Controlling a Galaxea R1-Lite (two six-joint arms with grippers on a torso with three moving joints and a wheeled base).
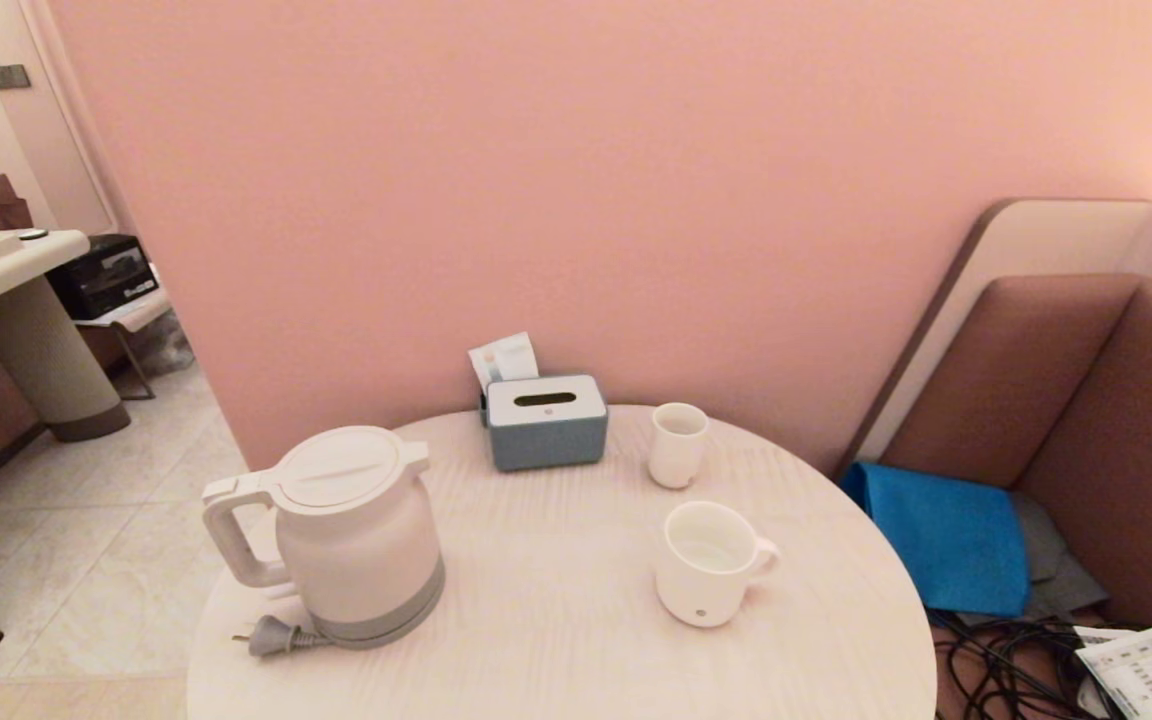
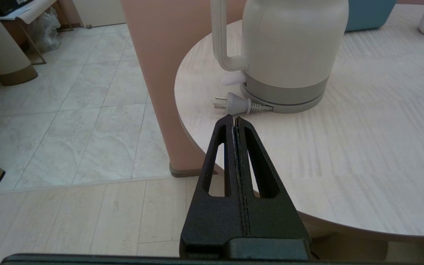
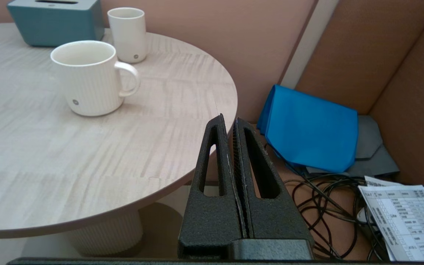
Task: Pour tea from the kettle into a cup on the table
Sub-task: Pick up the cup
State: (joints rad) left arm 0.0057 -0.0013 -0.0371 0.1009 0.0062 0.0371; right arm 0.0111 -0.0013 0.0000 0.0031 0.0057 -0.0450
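Presently: both grippers shut on nothing, parked short of the table [image 1: 556,640]'s near edge.

Left gripper [image 2: 233,118] black, textured, jaws pressed together, near edge by the kettle [image 1: 346,530]; right gripper [image 3: 229,120] likewise closed, off the rim beside the bench. Table round, pale wood-grain. Kettle on left: smooth white body, flat round lid, loop handle, grey band and base, grey plug [image 1: 271,635] lying beside it. Cup [image 1: 708,563] on right: wide, ribbed, white, side handle, small dot mark near bottom; contents unclear. Smaller handleless cup [image 1: 678,444] behind it. Blue-grey tissue box [image 1: 546,422] at back, slot on top. Blue cloth [image 1: 946,535], black cables [image 3: 326,195], printed sheet [image 3: 399,217] on bench; print unreadable.
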